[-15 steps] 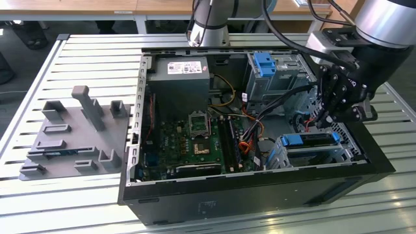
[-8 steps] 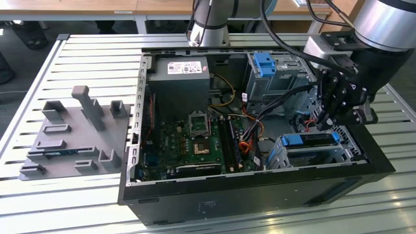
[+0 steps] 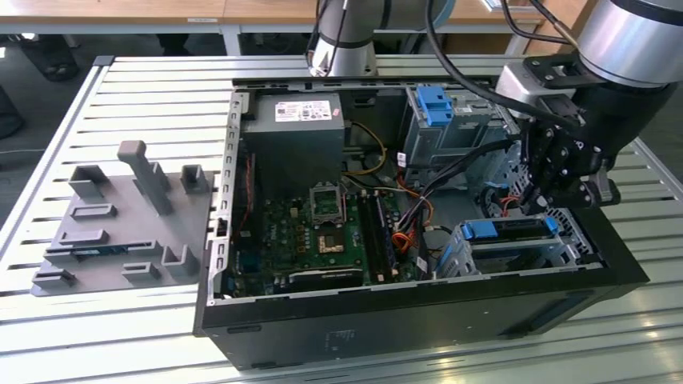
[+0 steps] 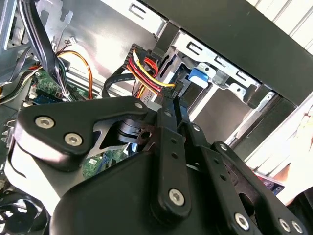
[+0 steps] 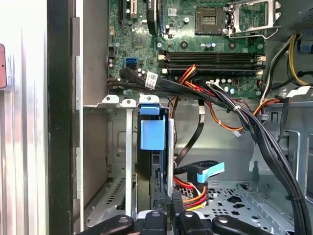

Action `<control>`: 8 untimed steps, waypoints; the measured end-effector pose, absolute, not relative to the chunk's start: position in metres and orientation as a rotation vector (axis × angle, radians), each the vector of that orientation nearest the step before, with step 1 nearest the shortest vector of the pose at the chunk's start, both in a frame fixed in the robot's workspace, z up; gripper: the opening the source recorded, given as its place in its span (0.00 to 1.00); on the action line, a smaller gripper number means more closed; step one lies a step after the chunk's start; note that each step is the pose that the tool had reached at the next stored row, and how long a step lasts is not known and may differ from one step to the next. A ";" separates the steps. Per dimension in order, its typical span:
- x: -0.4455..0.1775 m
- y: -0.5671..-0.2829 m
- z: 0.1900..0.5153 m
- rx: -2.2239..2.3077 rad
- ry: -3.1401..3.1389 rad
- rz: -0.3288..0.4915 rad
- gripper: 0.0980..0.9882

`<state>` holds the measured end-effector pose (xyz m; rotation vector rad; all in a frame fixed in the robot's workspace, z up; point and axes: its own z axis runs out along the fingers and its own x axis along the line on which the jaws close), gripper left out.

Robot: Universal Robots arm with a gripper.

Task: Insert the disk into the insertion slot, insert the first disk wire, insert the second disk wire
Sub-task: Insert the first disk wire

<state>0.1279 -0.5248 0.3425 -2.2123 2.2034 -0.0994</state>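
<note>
In the exterior view, an open computer case (image 3: 427, 312) sits on a surface (image 3: 139, 80) made of metal strips. A grey tray (image 3: 128, 232) with pegs lies beside the case, toward the exterior view's left edge of the surface. My gripper (image 3: 549, 204) reaches down into the case at its corner on the exterior view's right. The disk (image 3: 510, 229), with its blue frame, is already inside the insertion slot (image 3: 461, 254) there, and my gripper is just above it. The green board (image 3: 320, 232) fills the middle of the case. In the second wrist view, my gripper (image 4: 175, 90) is narrow, with its tips close together. They pinch the end of the disk wire (image 4: 146, 66), a bunch of red, yellow and black strands. In the first wrist view, my gripper (image 5: 167, 205) is narrow again, right at the end of the disk (image 5: 152, 134). The disk stands on its edge between the metal walls of the insertion slot (image 5: 117, 147). The disk wire (image 5: 193, 196) comes out just beside my fingers (image 5: 159, 201). The green board (image 5: 195, 49) lies past the slot.
</note>
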 end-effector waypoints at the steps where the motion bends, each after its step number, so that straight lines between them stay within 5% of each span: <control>1: 0.127 -0.525 0.342 -2.211 2.199 -0.104 0.07; 8: 0.119 -0.526 0.340 -2.204 2.188 -0.122 0.07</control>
